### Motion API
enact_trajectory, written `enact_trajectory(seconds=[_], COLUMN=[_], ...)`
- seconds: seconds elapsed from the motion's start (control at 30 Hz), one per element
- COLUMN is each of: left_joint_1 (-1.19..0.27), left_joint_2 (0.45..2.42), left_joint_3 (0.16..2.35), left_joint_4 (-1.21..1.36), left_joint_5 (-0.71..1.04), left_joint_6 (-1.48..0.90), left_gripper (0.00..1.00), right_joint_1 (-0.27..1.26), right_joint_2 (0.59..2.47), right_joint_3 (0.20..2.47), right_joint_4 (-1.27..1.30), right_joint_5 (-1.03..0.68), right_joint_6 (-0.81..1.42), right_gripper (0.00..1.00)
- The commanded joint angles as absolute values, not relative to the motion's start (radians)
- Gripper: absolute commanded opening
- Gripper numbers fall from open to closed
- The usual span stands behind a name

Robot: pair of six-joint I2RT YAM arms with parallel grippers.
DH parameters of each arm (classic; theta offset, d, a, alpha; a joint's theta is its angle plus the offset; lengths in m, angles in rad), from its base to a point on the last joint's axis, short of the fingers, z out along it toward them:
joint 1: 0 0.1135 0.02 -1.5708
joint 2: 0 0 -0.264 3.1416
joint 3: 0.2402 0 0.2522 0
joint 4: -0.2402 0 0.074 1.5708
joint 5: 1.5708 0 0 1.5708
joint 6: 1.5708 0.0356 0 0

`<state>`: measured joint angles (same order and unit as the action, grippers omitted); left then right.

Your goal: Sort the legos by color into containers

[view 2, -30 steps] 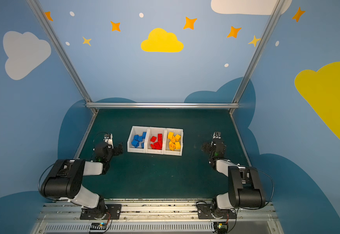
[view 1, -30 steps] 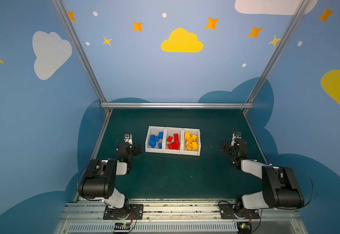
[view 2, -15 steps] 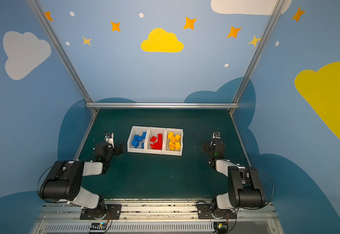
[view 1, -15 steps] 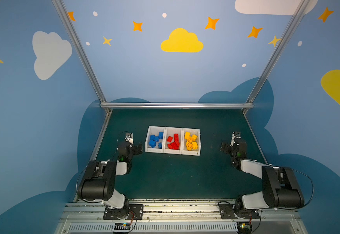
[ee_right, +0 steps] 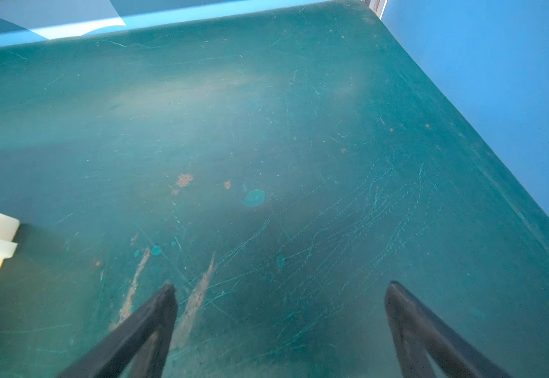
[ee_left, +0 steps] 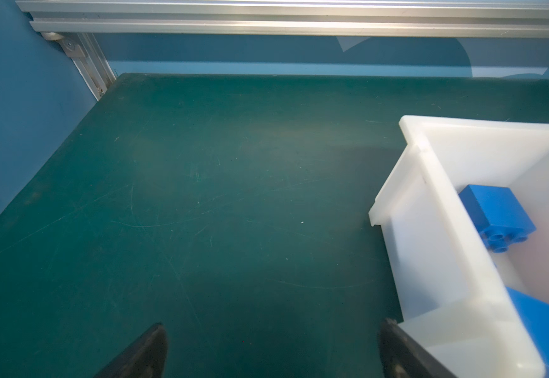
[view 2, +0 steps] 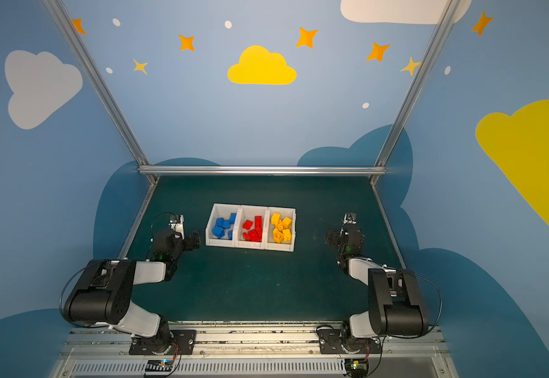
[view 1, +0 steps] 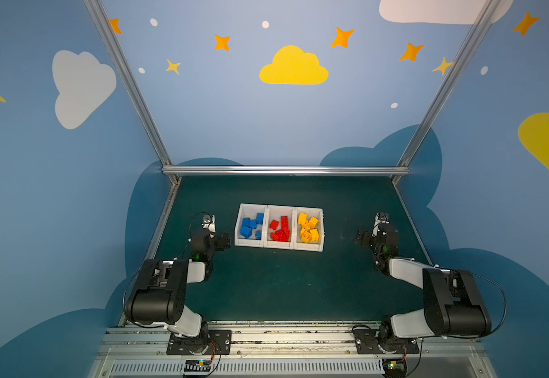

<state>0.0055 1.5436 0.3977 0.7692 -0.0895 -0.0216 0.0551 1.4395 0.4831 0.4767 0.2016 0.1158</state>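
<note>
In both top views the 3 white containers (view 1: 279, 245) sit joined in a row near the middle of the green mat (view 1: 283, 288). Every brick in view lies inside them, sorted by color: the blue legos (view 1: 250, 226) fill the left bin, the red legos (view 1: 281, 229) the middle bin, and the yellow legos (view 1: 309, 227) the right bin. The left gripper (view 1: 224, 240) hangs low over the mat just beside the outer wall of the blue bin, with a narrow strip of mat showing between them. Its jaws are spread wide and nothing is between them. In the left wrist view its 2 dark fingertips (ee_left: 155, 343) stand far apart over bare mat. One of them is close against the near corner of that bin, but whether it touches cannot be told. The same view shows blue bricks inside the bin, one of them tipped so that its studs face the camera. The right gripper (view 1: 363, 238) hovers over the right part of the mat, well apart from the yellow bin, its jaws likewise spread and holding nothing. In the right wrist view its fingertips (ee_right: 165, 304) stand wide over scratched, scuffed mat, and a white corner of the containers shows at the edge of that view. Both arms are folded, with their elbows back toward the front rail (view 1: 283, 330).
</note>
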Motion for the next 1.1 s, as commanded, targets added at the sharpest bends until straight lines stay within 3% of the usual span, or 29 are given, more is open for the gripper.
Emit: enact_trajectory(seconds=[0.0, 1.07], left_joint_1=[0.004, 0.008], left_joint_2=[1.526, 1.526], left_joint_3=[0.417, 0.419], left_joint_4=[0.765, 0.762], left_joint_5=[-0.087, -0.078], left_joint_6=[-0.008, -0.009], left_gripper=[1.0, 1.0], right_joint_1=[0.061, 0.06], right_joint_2=[1.447, 1.445], right_joint_3=[0.499, 0.499], right_joint_4=[0.49, 0.49], right_joint_5=[0.214, 0.215], right_joint_6=[0.122, 0.122], right_gripper=[0.98, 0.99])
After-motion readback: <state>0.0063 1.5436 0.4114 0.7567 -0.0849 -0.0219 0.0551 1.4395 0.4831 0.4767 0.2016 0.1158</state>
